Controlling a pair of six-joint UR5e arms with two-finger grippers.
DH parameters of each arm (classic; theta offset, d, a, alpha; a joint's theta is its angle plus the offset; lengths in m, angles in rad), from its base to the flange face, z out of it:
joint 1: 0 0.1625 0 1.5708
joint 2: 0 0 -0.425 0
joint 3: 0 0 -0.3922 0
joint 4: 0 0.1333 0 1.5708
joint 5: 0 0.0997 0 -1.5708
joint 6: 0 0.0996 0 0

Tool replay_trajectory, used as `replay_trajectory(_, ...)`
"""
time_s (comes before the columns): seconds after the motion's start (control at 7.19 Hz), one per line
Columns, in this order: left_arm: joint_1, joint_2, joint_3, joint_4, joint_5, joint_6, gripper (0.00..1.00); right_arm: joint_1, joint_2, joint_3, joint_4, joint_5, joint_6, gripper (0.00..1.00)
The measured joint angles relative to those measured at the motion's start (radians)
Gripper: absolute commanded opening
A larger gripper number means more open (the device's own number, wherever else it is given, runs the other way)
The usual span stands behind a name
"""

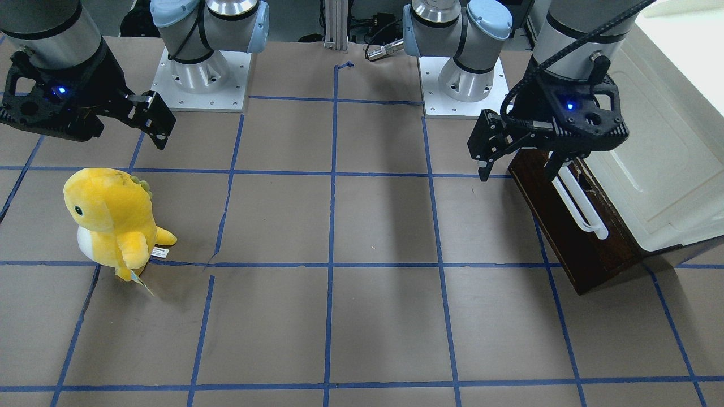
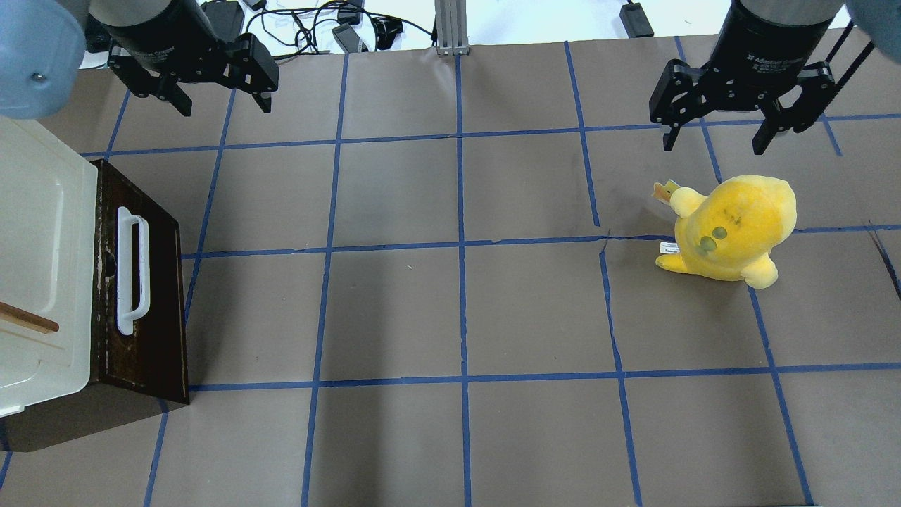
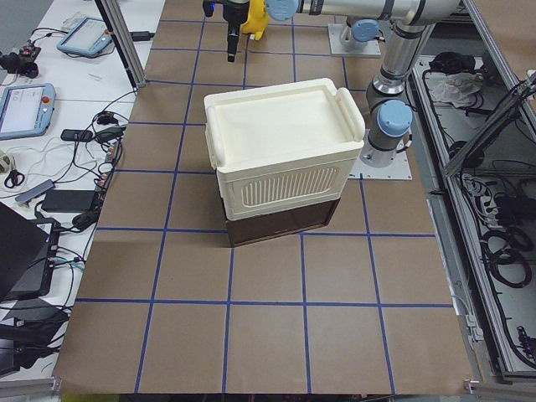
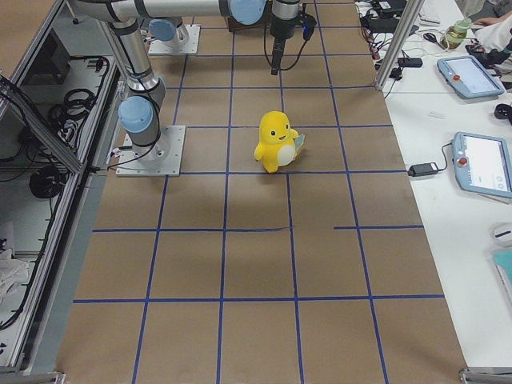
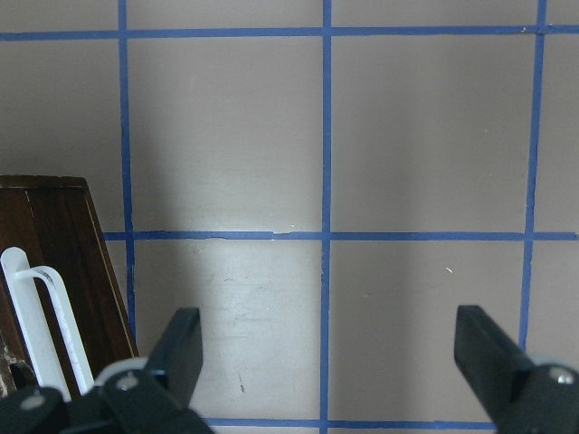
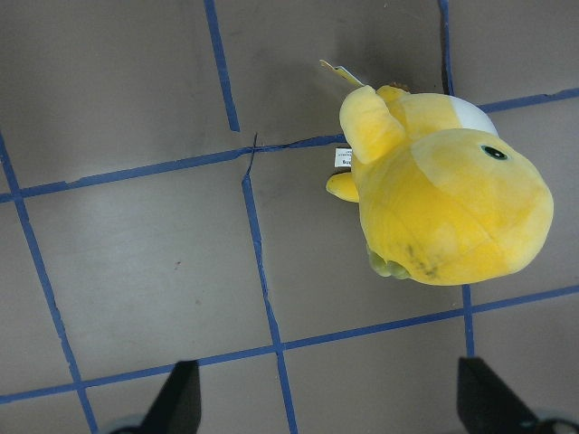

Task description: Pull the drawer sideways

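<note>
**Left tool wide open above the handle, drawer not yet taken**

The drawer (image 2: 144, 310) sits at the end of the desk (image 2: 457, 317) on the robot's left. It is tucked under the cream cabinet (image 2: 42, 267), with its dark brown front turned toward the middle of the desk. The long white handle (image 2: 131, 271) runs along that front, and none of the drawer's inner floor shows, so I'd call it shut or very nearly so.

The placement makes sense: with the front facing inward, the pull has to run sideways across the desk, and the left arm is the one close enough to make it.

The left tool (image 2: 225, 107) hangs above the desk near the end of the drawer farthest from the robot's base. Its jaws are spread wide and there is nothing between them. The wrist view shows the handle low at the left edge, just beside one finger (image 5: 181, 348) and not between the two. There is no contact that I can see, and how far above the handle it sits I cannot tell.

On the other side, the right tool (image 2: 714, 144) is also spread wide and empty. It hovers over the yellow plush toy (image 2: 732, 229), which stands well apart from the drawer, and it looks parked out of the way.

My read is that this is the approach step, and the grasp on the handle is yet to come.
</note>
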Motion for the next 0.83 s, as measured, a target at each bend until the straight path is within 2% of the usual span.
replay_trajectory(0.83, -0.004, 0.003, -0.022, -0.002, -0.006, -0.001, 1.00, 0.000, 0.000, 0.000, 0.000, 0.000, 0.000, 1.00)
